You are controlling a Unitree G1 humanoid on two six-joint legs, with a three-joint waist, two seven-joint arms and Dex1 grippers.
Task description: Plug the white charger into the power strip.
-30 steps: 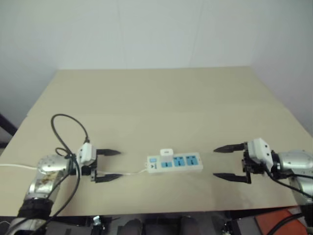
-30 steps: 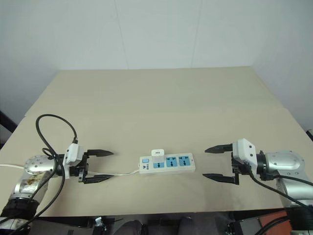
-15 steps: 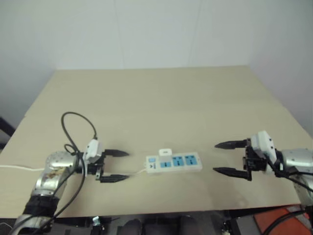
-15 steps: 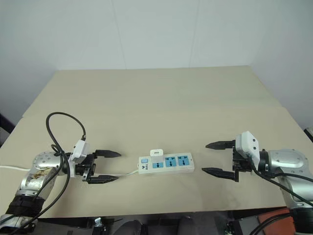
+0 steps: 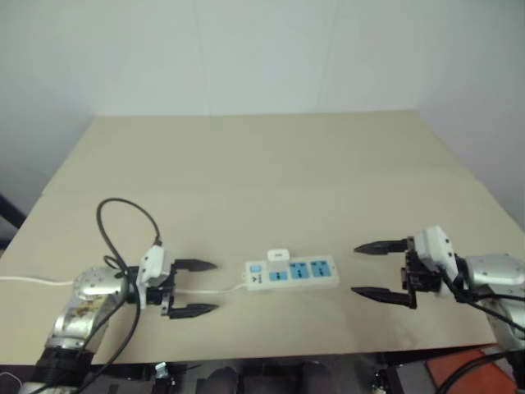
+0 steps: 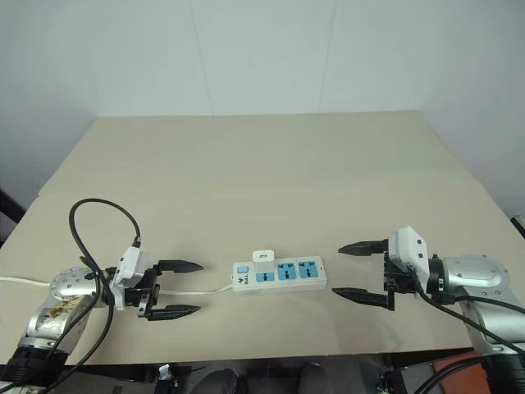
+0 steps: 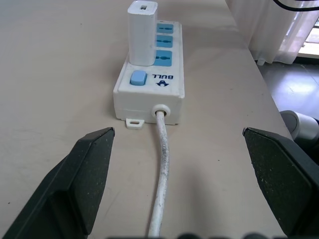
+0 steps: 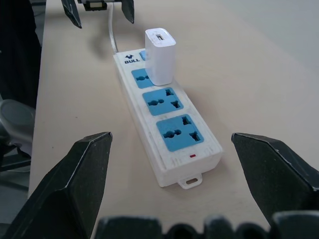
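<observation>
The power strip (image 5: 293,273) lies across the near middle of the tan table (image 5: 262,180), its blue sockets facing up. The white charger (image 5: 279,255) stands upright on the socket nearest the switch end, seen close in the left wrist view (image 7: 142,32) and the right wrist view (image 8: 160,50). My left gripper (image 5: 215,286) is open just left of the strip's switch end, apart from it, with the strip's thin white cord (image 7: 162,164) running between its fingers. My right gripper (image 5: 354,269) is open just right of the strip's other end, touching nothing.
A black cable (image 5: 123,222) loops up from my left wrist over the table. The table's front edge (image 5: 271,353) runs close below both grippers. Bare tabletop stretches behind the strip to the wall.
My left gripper has edged right, toward the strip's switch end. The right gripper has hardly moved. Both stay open; the strip and charger have not moved.
</observation>
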